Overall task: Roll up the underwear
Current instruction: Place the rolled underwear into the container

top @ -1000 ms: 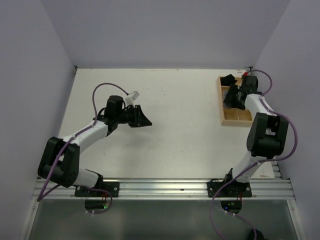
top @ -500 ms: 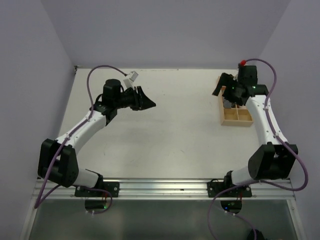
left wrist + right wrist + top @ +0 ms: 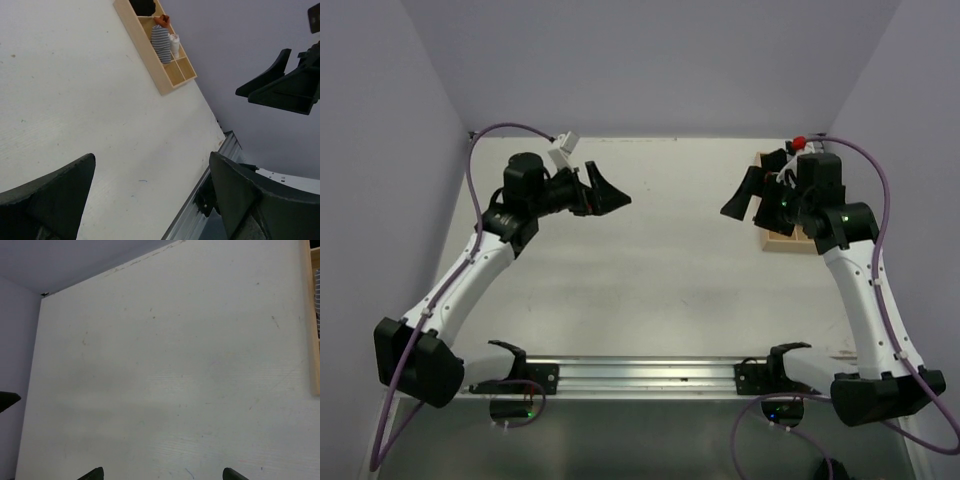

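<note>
The underwear (image 3: 160, 44), a striped grey-and-white roll, sits in a compartment of the wooden box (image 3: 150, 55) in the left wrist view; a sliver of its stripes (image 3: 318, 295) shows at the right wrist view's edge. From above my right arm hides it. My left gripper (image 3: 605, 190) (image 3: 151, 157) hangs open and empty above the table's left half. My right gripper (image 3: 750, 195) (image 3: 162, 472) is open and empty, raised just left of the box (image 3: 790, 241).
In the box, a black bundle (image 3: 142, 5), an orange one (image 3: 162, 20) and a white one (image 3: 175, 45) lie around the striped roll. The box stands at the table's far right. A metal rail (image 3: 650, 372) runs along the near edge. Purple walls enclose the table.
My right gripper has lifted out of the box and swung left. The left gripper has risen toward the back and opened wide. Both arms stretch higher than before.
</note>
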